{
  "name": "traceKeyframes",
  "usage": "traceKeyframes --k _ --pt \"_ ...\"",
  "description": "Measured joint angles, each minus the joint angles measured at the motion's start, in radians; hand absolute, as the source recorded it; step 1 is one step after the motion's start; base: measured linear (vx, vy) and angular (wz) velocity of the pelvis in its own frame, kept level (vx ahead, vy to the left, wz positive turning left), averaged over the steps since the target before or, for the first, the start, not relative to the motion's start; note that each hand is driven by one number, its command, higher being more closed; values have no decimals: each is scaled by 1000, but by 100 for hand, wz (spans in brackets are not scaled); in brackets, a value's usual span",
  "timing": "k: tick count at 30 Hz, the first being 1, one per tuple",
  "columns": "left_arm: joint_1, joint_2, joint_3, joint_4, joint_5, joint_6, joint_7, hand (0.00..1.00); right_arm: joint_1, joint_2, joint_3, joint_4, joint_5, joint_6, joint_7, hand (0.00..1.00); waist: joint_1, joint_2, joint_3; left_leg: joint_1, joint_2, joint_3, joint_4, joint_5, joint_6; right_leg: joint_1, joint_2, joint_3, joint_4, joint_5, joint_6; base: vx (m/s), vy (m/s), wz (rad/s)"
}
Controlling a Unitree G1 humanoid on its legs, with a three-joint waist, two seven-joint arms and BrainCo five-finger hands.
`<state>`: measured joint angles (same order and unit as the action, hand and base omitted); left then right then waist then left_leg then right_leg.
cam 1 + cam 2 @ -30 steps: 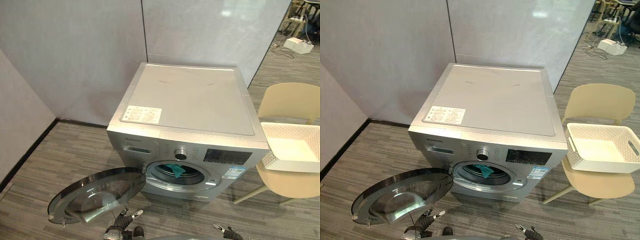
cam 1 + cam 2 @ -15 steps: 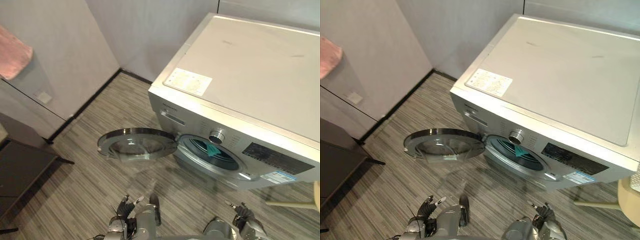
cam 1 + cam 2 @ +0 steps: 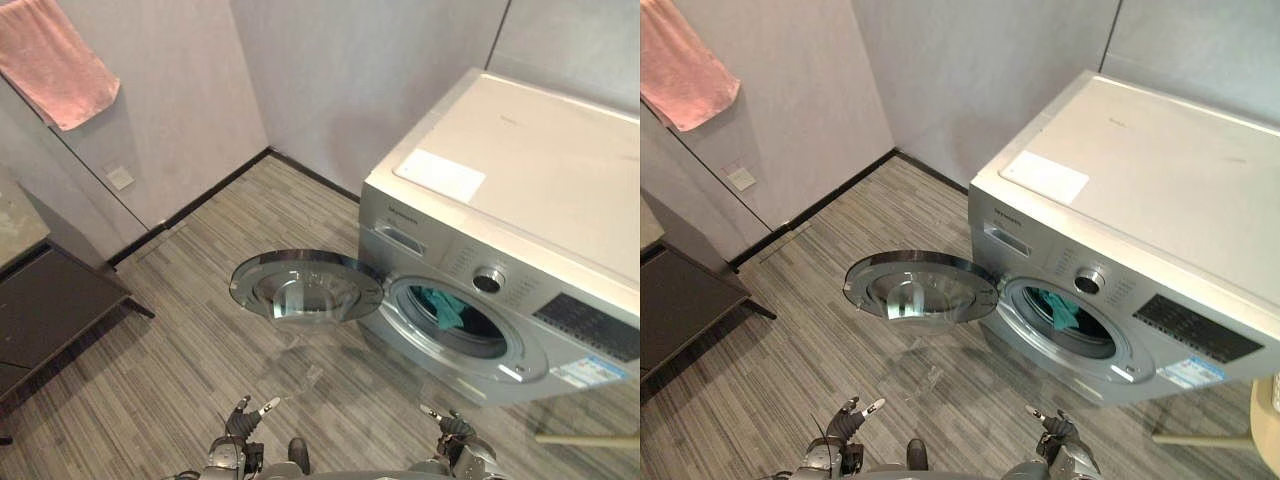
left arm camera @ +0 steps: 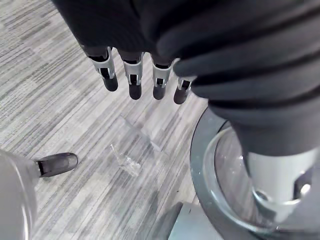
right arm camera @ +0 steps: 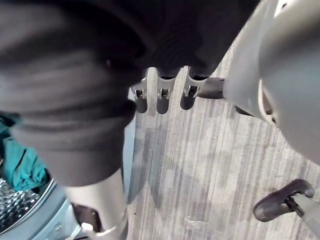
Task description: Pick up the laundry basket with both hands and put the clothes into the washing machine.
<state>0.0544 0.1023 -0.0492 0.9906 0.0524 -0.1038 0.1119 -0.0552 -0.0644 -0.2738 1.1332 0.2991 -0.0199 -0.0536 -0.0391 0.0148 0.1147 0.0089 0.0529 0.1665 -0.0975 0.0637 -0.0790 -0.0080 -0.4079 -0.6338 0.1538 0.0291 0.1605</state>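
- The left hand [image 3: 240, 424] hangs low at the near edge of the head views. Its fingers [image 4: 134, 75] are straight and loose, with nothing in them, above the grey plank floor [image 3: 190, 350].
- The right hand [image 3: 452, 430] hangs the same way on the other side, its fingers [image 5: 164, 95] relaxed and empty.
- Ahead of the left hand, and apart from it, the round glass door [image 3: 305, 286] stands swung wide open.
- The door belongs to the silver washing machine [image 3: 520, 200], which stands ahead and to the right, near the grey wall.
- A teal garment [image 3: 441, 306] lies inside the drum, just behind the open mouth.
- Far to the left, a pink towel [image 3: 55, 65] hangs high on the wall, with a dark low table [image 3: 50, 310] below it.
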Motion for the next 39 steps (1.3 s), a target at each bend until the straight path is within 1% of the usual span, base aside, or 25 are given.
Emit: traceKeyframes --k 3,5,7,8,9,10,12,13,14,16,17,20,22,25,27,29,30,31,32,33,34,35,36,38,39 --pt "15 2 4 42 8 0 -3 0 24 4 0 0 0 4 7 0 1 -31 13 38 3 31 -6 -9 -1 4 1 37 20 4 -21 -127 8 -27" --pt "11 17 10 44 38 5 -5 0 29 3 0 0 -6 4 13 0 -5 -43 23 44 16 34 -6 -14 4 0 12 66 50 3 -67 -153 -9 -12" --pt "13 31 19 44 41 7 -4 0 57 3 1 0 -19 3 20 0 -3 -48 22 50 50 30 -6 -14 4 -17 47 120 88 20 -97 -114 -42 -3" --pt "14 37 26 44 38 8 -3 0 71 4 0 1 -23 0 29 0 -2 -52 20 48 76 27 -5 -14 4 -32 77 156 108 26 -104 -91 -69 -5" --pt "15 37 40 45 38 8 -3 0 75 6 0 1 -25 -2 36 0 0 -44 24 47 91 26 -5 -14 3 -39 95 181 122 22 -99 -75 -189 -3" --pt "23 43 82 54 34 12 -5 0 82 16 -5 0 -26 0 42 0 -5 -52 21 45 129 12 -5 -14 3 -63 167 260 197 -50 -65 -44 -225 3" --pt "22 41 135 62 26 15 -9 0 102 17 -25 13 -32 0 54 0 0 -75 7 36 142 -13 -6 -11 -1 -51 215 296 162 -94 -70 -23 -245 -7" --pt "23 42 169 65 27 20 -19 0 104 19 -63 30 -35 1 58 0 1 -89 -1 28 142 -22 -6 -1 -17 -28 236 333 90 -131 -69 -20 -263 -24" --pt "14 36 187 86 28 29 -25 0 105 13 -95 30 -35 0 58 0 -3 -84 0 26 159 -28 -6 13 -36 -11 266 339 39 -141 -83 -14 -169 -20" --pt "5 -2 204 91 29 32 -30 0 124 6 -139 31 -35 0 58 0 -5 -72 -2 21 160 -42 -5 22 -34 -13 283 348 10 -138 -93 -7 -106 -19" --pt "5 -26 207 94 29 31 -41 0 145 -2 -156 31 -35 1 58 0 -6 -49 -15 24 160 -53 -5 25 -35 -5 286 351 5 -138 -92 33 -56 -12" --pt "-12 -37 206 100 24 30 -44 0 169 10 -153 33 -35 6 57 0 -6 -43 -24 37 151 -57 -5 30 -43 30 285 352 -29 -139 -89 91 -3 11" --pt "-19 -37 189 99 17 29 -43 0 150 28 -135 33 -33 6 57 0 -6 -51 -28 33 144 -71 1 30 -44 37 284 362 -39 -132 -82 109 16 21" --pt "-24 -17 125 99 18 28 -44 0 107 36 -94 31 -22 -2 56 0 1 -63 -35 33 136 -78 2 30 -44 51 281 362 -53 -121 -89 86 19 15" --pt "-17 -18 120 99 18 28 -43 0 71 41 -50 28 -14 -14 59 0 3 -57 -35 34 135 -76 10 29 -45 58 281 362 -52 -122 -89 35 2 9" --pt "-17 -24 120 95 18 27 -43 0 53 46 -21 28 -13 -19 58 0 2 -54 -32 -18 132 -76 112 -2 -57 59 274 360 -50 -129 -97 -8 8 16" --pt "-15 -29 121 76 18 27 -43 0 49 50 -9 23 -14 -19 58 0 4 -50 -18 -77 131 -76 235 -32 -54 65 269 362 -45 -141 -108 -61 -7 24" --pt "-5 -30 137 30 18 26 -43 0 49 39 14 10 -13 -21 58 0 8 -46 2 -159 139 -80 434 -54 -53 75 264 362 -23 -159 -107 -149 -19 18" --pt "12 -42 144 -11 17 23 -40 0 60 22 41 -1 -14 -21 57 0 18 -24 15 -224 153 -89 602 -53 -53 80 262 363 17 -183 -108 -167 -30 9" --pt "18 -45 146 -23 16 18 -38 0 67 14 44 -3 -14 -22 57 0 25 -8 17 -242 160 -99 654 -52 -55 83 263 365 36 -196 -104 -149 -15 -1" --pt "35 -68 152 -33 3 14 -38 0 86 -8 41 -3 -15 -20 55 0 29 18 17 -258 162 -122 703 -52 -56 85 261 367 67 -216 -100 -50 21 0" --pt "44 -82 165 -38 -4 8 -38 0 90 -16 25 -5 -11 -19 53 0 29 38 17 -259 157 -125 699 -52 -55 81 247 373 86 -225 -94 -24 49 -2" --pt "48 -86 171 -38 -6 8 -38 0 92 -17 14 -7 -15 -19 53 0 27 44 16 -256 155 -124 686 -52 -55 72 243 380 89 -225 -93 -2 76 -15" --pt "52 -89 196 -28 -30 8 -37 0 96 -17 -30 -7 -27 -13 52 0 28 45 16 -247 158 -122 619 -73 -35 37 229 419 89 -224 -94 15 68 -27" --pt "52 -90 211 -19 -38 8 -38 0 99 -16 -44 -7 -27 -13 52 0 28 44 17 -237 161 -125 590 -86 -15 31 227 429 89 -222 -95 46 98 -41"
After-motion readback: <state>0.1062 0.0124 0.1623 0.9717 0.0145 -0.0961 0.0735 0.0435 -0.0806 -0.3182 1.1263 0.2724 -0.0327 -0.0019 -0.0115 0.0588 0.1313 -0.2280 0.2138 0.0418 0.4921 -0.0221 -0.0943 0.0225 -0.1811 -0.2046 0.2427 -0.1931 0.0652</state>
